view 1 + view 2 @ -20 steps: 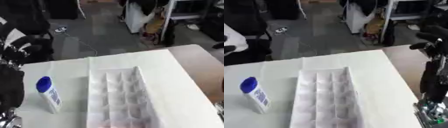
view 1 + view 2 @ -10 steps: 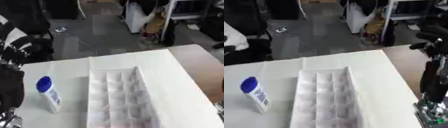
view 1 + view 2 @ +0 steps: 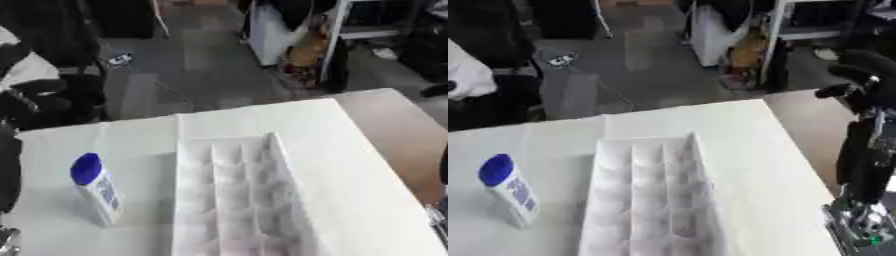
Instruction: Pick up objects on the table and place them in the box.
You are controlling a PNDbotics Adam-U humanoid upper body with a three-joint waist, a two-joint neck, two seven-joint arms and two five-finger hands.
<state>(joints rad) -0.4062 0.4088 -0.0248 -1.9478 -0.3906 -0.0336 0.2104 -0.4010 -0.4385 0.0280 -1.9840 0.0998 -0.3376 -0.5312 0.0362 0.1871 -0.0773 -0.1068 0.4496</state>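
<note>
I am at the very start: nothing is picked up. The white bottle with a blue cap [image 3: 507, 192] stands upright near the left edge of the table [image 3: 341, 135], just beside the empty white compartmented box [image 3: 232, 195] lying mid-table. My left hand [image 3: 35, 97] hangs above the far left corner, fingers open on nothing; my right hand [image 3: 859, 67] hovers off the right edge, and I cannot tell how its fingers stand. Next I should bring the left hand down around the bottle. Since a second ago, only my left hand has shifted and turned a little.
</note>
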